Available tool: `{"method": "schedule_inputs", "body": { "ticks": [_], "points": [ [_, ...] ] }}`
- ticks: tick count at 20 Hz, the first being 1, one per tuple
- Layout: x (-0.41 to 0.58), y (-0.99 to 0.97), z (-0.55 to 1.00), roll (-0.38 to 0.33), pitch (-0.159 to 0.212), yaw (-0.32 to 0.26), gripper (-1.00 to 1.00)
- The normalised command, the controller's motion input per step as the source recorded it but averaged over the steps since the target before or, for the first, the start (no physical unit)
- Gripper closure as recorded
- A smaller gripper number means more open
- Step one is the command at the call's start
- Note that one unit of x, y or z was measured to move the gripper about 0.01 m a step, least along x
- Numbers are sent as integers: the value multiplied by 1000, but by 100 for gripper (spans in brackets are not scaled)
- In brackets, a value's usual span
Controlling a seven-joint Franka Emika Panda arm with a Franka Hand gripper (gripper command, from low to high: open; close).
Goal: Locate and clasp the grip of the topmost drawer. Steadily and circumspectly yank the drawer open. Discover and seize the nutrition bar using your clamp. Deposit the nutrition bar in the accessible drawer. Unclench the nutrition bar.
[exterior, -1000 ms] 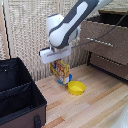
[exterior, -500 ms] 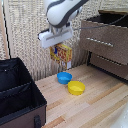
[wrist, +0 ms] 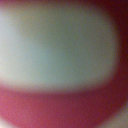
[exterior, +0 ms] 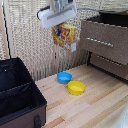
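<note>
My gripper (exterior: 64, 26) is shut on the nutrition bar (exterior: 65, 35), an orange, red and yellow packet that hangs below it high above the floor. It is at about the height of the topmost drawer (exterior: 106, 37), to its left in the exterior view. That drawer has a grey-brown front and a silver bar handle (exterior: 101, 43), and it stands pulled out with a dark inside at the top. The wrist view is only a pale and red blur.
A blue bowl (exterior: 64, 77) and a yellow bowl (exterior: 76, 88) sit touching on the wooden floor (exterior: 100, 107) below the gripper. A black open box (exterior: 17, 97) stands at the exterior view's left. A lower drawer (exterior: 111, 65) is below the topmost one. A wicker wall is behind.
The gripper has risen with the nutrition bar from the floor by the bowls to well above them. The blue bowl is now uncovered.
</note>
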Motion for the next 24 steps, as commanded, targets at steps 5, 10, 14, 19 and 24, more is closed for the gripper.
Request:
{"method": "schedule_inputs", "body": {
  "ticks": [5, 10, 14, 19, 24],
  "points": [
    [144, -230, 889, 1, 134, -131, 100],
    [159, -479, 727, 55, 163, -137, 100],
    [136, -724, 560, 97, 201, -52, 100],
    [86, -831, 522, 102, 201, -18, 100],
    [11, -862, 496, 110, 201, -17, 100]
  ]
}}
